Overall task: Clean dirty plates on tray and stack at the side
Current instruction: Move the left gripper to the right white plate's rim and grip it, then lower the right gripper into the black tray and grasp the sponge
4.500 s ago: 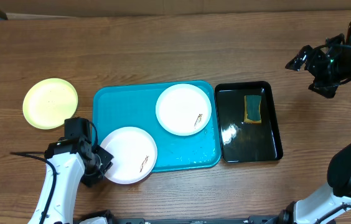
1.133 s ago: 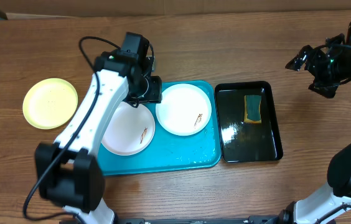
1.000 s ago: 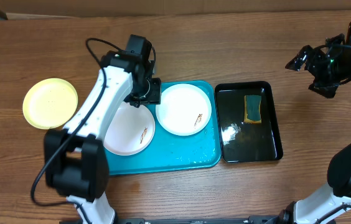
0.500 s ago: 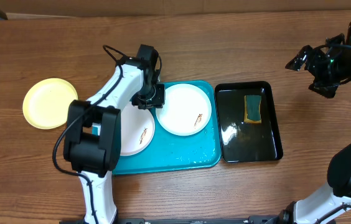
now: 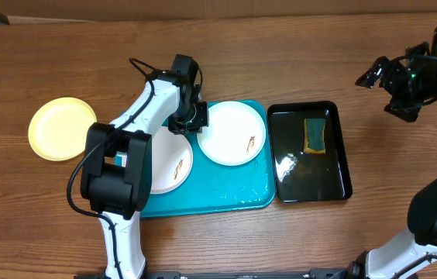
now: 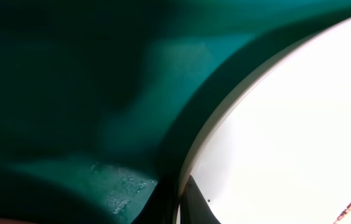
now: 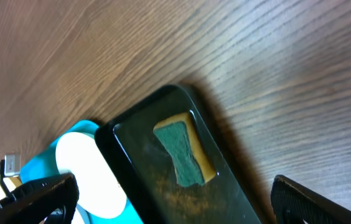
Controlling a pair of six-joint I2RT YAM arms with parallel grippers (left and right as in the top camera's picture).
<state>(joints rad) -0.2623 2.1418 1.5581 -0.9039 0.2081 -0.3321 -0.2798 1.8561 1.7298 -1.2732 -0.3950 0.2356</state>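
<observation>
I see left gripper (image 5: pixel 190 122) at 9 o'clock rim of round white smeared plate (image 5: pixel 238 136); plate spreads toward 3 o'clock. Jaw closure: closed.

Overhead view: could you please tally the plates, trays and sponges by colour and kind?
White plates: 2
Yellow-green plate: 1
Turquoise tray: 1
Black tray: 1
Sponge: 1
Total: 6
</observation>
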